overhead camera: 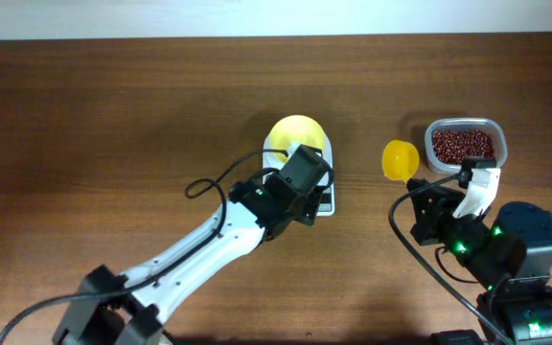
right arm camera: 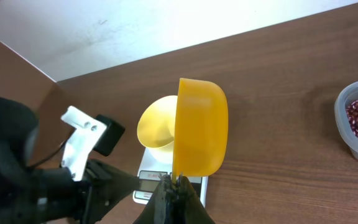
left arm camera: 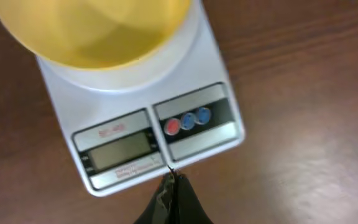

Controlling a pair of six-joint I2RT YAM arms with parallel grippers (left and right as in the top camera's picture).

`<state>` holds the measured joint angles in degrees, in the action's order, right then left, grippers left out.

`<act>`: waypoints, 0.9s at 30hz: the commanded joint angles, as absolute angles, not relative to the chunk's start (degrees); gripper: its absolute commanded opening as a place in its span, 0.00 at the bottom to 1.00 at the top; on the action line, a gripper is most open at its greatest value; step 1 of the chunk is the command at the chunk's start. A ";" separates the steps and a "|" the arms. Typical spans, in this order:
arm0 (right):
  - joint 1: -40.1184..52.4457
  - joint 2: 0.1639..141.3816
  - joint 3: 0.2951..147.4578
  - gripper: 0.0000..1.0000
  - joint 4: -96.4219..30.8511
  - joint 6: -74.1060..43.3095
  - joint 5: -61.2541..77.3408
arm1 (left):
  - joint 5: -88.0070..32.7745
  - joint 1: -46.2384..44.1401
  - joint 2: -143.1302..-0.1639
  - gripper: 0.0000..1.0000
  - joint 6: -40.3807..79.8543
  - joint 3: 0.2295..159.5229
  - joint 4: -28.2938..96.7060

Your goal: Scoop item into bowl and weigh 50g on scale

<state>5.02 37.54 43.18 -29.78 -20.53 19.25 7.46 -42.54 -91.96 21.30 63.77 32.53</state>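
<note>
The pale-yellow bowl [overhead camera: 292,134] sits on the white scale [overhead camera: 325,203]; the left wrist view shows the bowl [left arm camera: 92,31] empty on the scale [left arm camera: 129,112], whose display is blank. My left gripper [left arm camera: 169,180] is shut and empty, its tip just at the scale's front edge. My right gripper [right arm camera: 174,182] is shut on the handle of the yellow scoop [right arm camera: 199,127], held in the air right of the scale; the scoop also shows in the overhead view [overhead camera: 400,159]. The red-brown beans [overhead camera: 463,145] lie in a clear container [overhead camera: 497,129] at the back right.
The clear container also shows at the right edge of the right wrist view [right arm camera: 353,134]. The left arm [overhead camera: 209,244] stretches diagonally from the front left toward the scale. A pale wall edge runs along the back of the table.
</note>
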 commanded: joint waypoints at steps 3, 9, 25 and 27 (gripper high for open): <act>4.80 45.47 43.77 0.04 -29.56 -23.05 10.83 | 11.77 -42.61 -97.62 0.00 19.38 64.64 30.13; 4.80 57.74 43.79 0.04 -30.26 -23.42 10.94 | 6.85 -42.61 -99.42 0.00 13.10 64.64 27.62; 4.80 58.02 43.79 0.04 -29.78 -23.42 10.87 | 8.01 -42.61 -104.73 0.00 4.99 64.55 22.00; 4.80 58.02 43.79 0.04 -29.78 -23.42 10.87 | 8.86 -42.61 -105.51 0.00 4.80 64.55 21.30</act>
<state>5.02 58.13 43.20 -29.98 -23.42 11.79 7.55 -42.52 -103.83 5.82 63.77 21.78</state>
